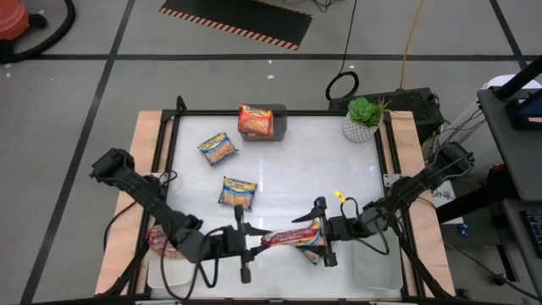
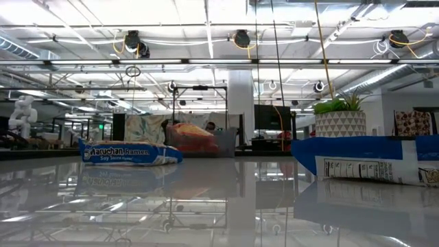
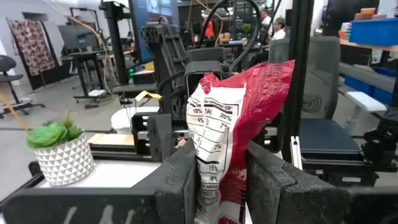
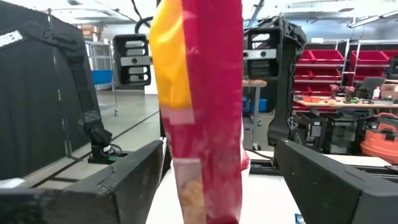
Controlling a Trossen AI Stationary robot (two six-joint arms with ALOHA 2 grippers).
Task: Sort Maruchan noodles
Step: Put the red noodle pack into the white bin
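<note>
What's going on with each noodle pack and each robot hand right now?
Red packet: held between both grippers, off the table.
Left gripper: jaws shut on it.
Right gripper: jaws open around it.
Three blue-and-yellow packets: lying loose.
Orange packet: resting in grey bin.

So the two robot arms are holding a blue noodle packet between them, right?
Not quite: the noodle packet between the two arms is red, not blue. The high view shows it, and the left wrist view shows the left arm's jaws shut on it. The blue ones lie on the table.
</note>
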